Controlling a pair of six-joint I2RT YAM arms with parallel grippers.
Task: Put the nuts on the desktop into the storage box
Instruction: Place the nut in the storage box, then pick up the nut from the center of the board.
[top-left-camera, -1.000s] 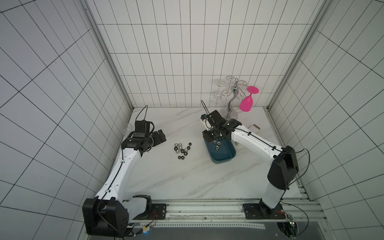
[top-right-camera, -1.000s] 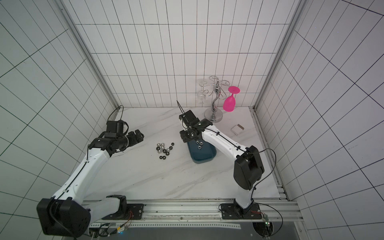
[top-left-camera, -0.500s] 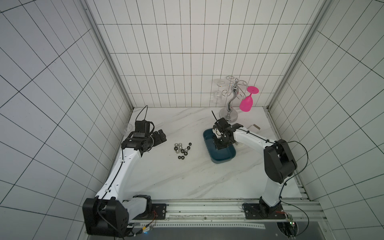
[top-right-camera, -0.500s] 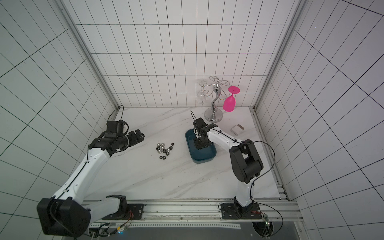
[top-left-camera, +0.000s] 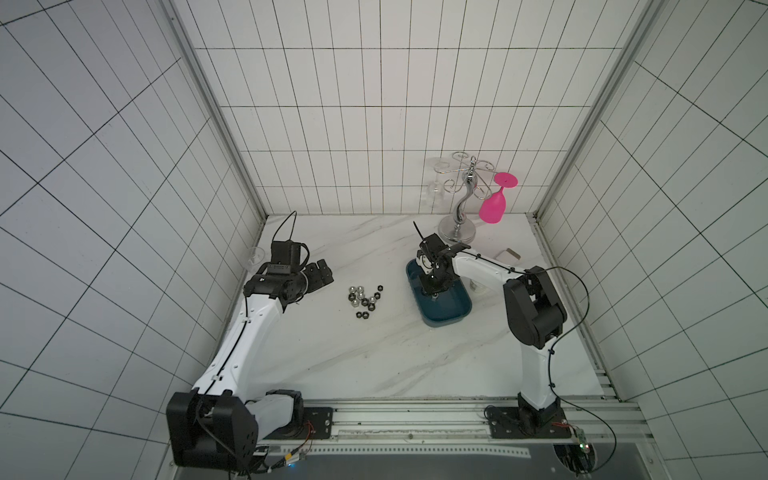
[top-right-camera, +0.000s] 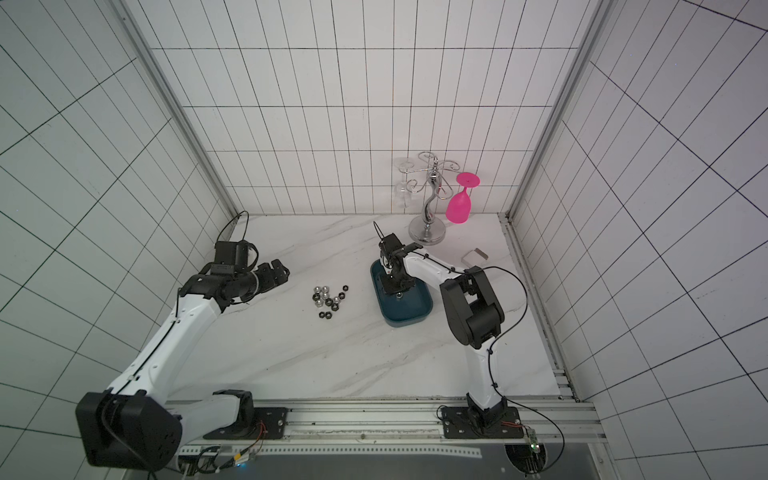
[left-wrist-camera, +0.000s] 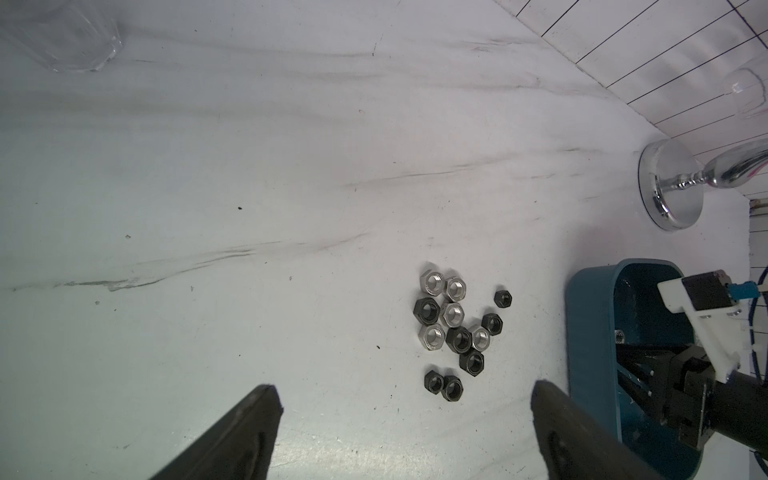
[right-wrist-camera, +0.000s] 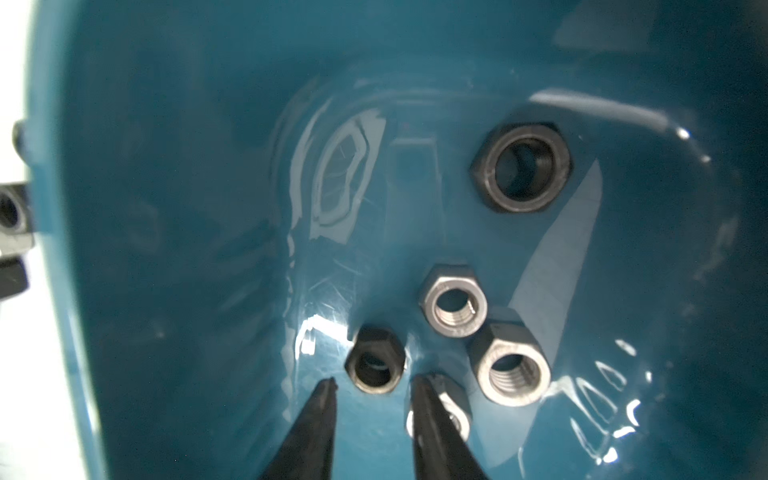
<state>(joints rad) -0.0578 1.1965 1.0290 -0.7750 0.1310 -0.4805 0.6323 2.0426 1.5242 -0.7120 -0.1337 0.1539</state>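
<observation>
The right gripper (right-wrist-camera: 374, 384), slightly parted and empty, sat in the shallow teal plastic storage box (right-wrist-camera: 166, 208), a small black hexagonal nut (right-wrist-camera: 376, 361) loose at its tips. More nuts (left-wrist-camera: 457, 328) clustered on the white marble desktop (left-wrist-camera: 249, 187).

Twelve silver and black hex nuts (left-wrist-camera: 452, 313) lie flat in a loose cluster on the white marbled bench (top-left-camera: 374, 353), near the upright dark teal storage box (top-left-camera: 442, 322); five more rest inside it.
</observation>
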